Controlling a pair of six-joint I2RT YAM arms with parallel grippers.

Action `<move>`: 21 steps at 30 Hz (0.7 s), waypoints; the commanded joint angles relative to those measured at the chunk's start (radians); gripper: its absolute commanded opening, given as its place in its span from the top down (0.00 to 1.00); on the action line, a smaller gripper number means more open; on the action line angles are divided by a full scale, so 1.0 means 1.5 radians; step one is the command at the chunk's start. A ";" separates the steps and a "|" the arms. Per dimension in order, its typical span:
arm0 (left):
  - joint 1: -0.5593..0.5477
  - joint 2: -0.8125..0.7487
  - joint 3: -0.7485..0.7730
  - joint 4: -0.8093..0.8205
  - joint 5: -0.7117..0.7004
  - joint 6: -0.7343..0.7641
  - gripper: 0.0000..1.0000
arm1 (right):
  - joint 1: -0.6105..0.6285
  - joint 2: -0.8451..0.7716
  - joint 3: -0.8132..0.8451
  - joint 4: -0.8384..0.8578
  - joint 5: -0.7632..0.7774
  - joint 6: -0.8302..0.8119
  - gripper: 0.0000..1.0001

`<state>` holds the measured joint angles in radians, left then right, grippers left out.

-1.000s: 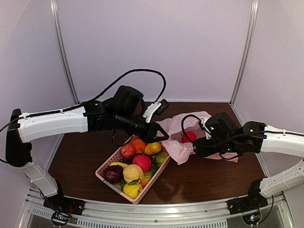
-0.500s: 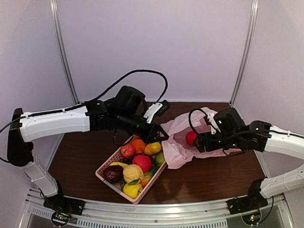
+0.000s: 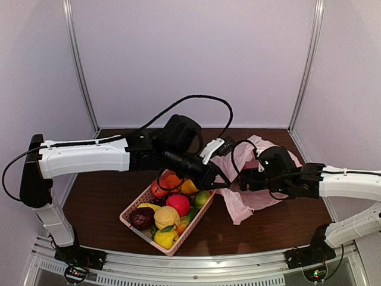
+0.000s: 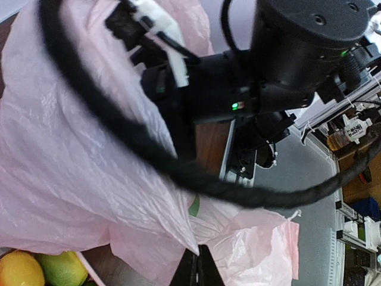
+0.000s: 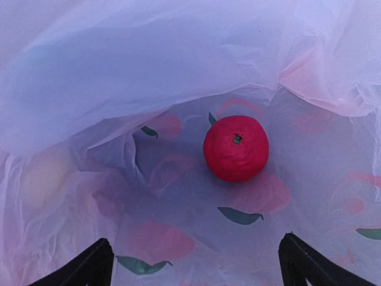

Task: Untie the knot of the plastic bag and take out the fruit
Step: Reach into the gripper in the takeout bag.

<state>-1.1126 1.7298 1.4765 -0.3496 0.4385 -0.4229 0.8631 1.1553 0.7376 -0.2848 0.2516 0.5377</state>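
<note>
Partly cropped, right end effector (inside plastic bag), fruit beyond

Left gripper pinching plastic bag; black cable crossing in front.

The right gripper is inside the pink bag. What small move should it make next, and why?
Probably ease the right gripper straight forward until its open jaws sit on both sides of the red fruit. The fruit lies ahead of it, slightly right of centre and not yet between the jaws. The left gripper pinches the plastic bag edge, which seems to hold the mouth open.
</note>
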 commanded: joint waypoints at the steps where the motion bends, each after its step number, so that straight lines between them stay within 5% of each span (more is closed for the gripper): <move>1: -0.025 0.034 0.050 0.060 0.049 -0.019 1.00 | -0.010 0.023 -0.031 0.113 0.061 0.009 0.01; 10: -0.042 0.045 0.095 0.112 0.091 -0.062 1.00 | -0.078 0.133 -0.069 0.252 -0.071 -0.005 0.01; 21: -0.083 0.043 0.132 0.141 0.126 -0.099 1.00 | -0.129 0.136 -0.093 0.220 -0.069 0.010 0.01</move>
<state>-1.1908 1.8019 1.6264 -0.2104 0.5343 -0.5491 0.7174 1.3735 0.6388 0.0620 0.1532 0.5297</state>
